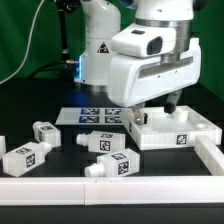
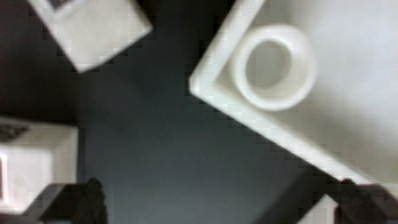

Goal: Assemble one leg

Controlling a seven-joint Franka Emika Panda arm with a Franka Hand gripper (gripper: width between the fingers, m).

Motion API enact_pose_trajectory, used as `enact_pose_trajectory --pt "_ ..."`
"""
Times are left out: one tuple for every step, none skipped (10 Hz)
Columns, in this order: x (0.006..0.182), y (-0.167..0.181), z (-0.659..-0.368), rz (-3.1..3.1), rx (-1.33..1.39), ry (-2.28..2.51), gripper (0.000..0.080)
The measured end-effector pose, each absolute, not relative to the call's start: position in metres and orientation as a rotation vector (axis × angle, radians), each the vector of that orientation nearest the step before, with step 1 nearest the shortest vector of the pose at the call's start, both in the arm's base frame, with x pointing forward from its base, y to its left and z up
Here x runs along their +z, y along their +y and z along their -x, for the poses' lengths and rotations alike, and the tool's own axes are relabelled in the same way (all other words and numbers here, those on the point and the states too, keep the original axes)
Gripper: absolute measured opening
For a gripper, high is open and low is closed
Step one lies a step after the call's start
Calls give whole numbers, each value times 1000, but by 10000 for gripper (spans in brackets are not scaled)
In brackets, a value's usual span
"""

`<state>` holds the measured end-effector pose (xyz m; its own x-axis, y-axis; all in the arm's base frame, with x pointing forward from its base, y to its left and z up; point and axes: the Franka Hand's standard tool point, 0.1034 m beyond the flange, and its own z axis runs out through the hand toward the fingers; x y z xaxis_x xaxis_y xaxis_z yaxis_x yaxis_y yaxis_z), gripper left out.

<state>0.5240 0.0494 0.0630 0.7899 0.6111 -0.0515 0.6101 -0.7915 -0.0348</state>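
Observation:
Several legs, small white blocks with black-and-white tags, lie on the black table at the exterior view's left: one [image 1: 42, 131] at the back, one [image 1: 97, 141] in the middle, one [image 1: 113, 166] in front. My gripper [image 1: 156, 110] hangs low over the left end of the large flat white tray-like piece [image 1: 178, 130], well to the right of the legs. In the wrist view the gripper [image 2: 210, 205] is wide open and empty over bare dark table. The piece's round corner socket [image 2: 274, 65] is close beside it. Part of a leg [image 2: 25, 160] shows at the edge.
The marker board [image 1: 95, 115] lies flat behind the legs and also shows in the wrist view [image 2: 98, 35]. A low white wall [image 1: 110, 186] runs along the front and up the right side [image 1: 214, 152]. Another leg [image 1: 25, 157] lies at the far left.

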Motion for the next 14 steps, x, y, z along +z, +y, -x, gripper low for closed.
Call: enact_pose_trajectory --pt "61 44 -523 2958 95 -1008 649" --pt "61 45 -523 2957 95 -1012 649" --pt "61 46 -523 2956 95 -1014 649" --pt "61 46 -523 2956 95 -1014 649" --pt "60 46 -523 2955 96 -1014 649" --pt "59 44 -522 2954 99 -1017 649" --pt "56 32 -521 2936 115 -1066 649" --pt "60 19 -522 2936 172 -1054 649" --pt "67 11 -531 2932 181 -1074 649" --pt "64 -5 -536 2872 179 -1211 649" --pt "58 -15 -535 2830 149 -1316 649" --pt "52 -20 -528 2778 123 -1427 649" --pt "49 -21 -523 2732 118 -1510 649" --pt "46 -21 -521 2705 110 -1557 649"
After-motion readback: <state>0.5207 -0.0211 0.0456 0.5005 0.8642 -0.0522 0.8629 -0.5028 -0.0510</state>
